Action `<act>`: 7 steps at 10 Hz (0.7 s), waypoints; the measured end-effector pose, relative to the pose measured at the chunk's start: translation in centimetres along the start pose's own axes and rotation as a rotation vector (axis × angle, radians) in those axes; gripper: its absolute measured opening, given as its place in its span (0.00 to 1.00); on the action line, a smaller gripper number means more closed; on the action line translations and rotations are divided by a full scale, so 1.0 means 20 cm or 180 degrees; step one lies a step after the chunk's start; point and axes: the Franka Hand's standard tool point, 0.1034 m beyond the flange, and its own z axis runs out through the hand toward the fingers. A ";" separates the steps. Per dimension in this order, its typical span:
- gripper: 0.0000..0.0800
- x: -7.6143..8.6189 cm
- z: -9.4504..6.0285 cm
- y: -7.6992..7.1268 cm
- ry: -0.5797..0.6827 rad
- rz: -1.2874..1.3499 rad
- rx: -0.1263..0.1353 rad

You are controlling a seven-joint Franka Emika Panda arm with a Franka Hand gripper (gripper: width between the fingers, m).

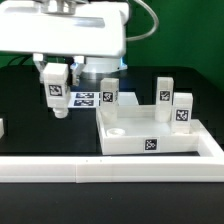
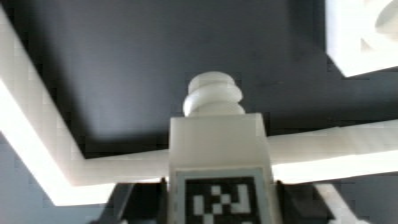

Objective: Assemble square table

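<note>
Showing in both views: leg's (image 2: 217,140) knobbed tip.

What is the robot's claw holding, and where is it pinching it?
The gripper holds one white table leg. It pinches the blocky tagged end, and the knobby tip pokes out, above the black table.

We face the square table (image 1: 150,128) from outside, at middle distance; our wrist camera looks closely down the leg (image 2: 217,130) toward its corner (image 2: 366,40).
</note>
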 end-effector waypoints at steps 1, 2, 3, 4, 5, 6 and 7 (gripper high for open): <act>0.36 0.00 0.00 -0.02 0.0010 0.0004 0.0006; 0.36 0.00 0.00 -0.01 0.0006 0.0010 0.0002; 0.36 0.00 0.00 -0.01 0.0006 0.0012 0.0000; 0.36 0.00 0.00 -0.01 0.0038 -0.0009 -0.0009; 0.36 0.00 -0.01 -0.01 0.0180 -0.0065 -0.0055; 0.36 -0.02 -0.01 -0.06 0.0172 -0.0072 -0.0025; 0.36 -0.01 -0.01 -0.10 0.0183 -0.0106 0.0003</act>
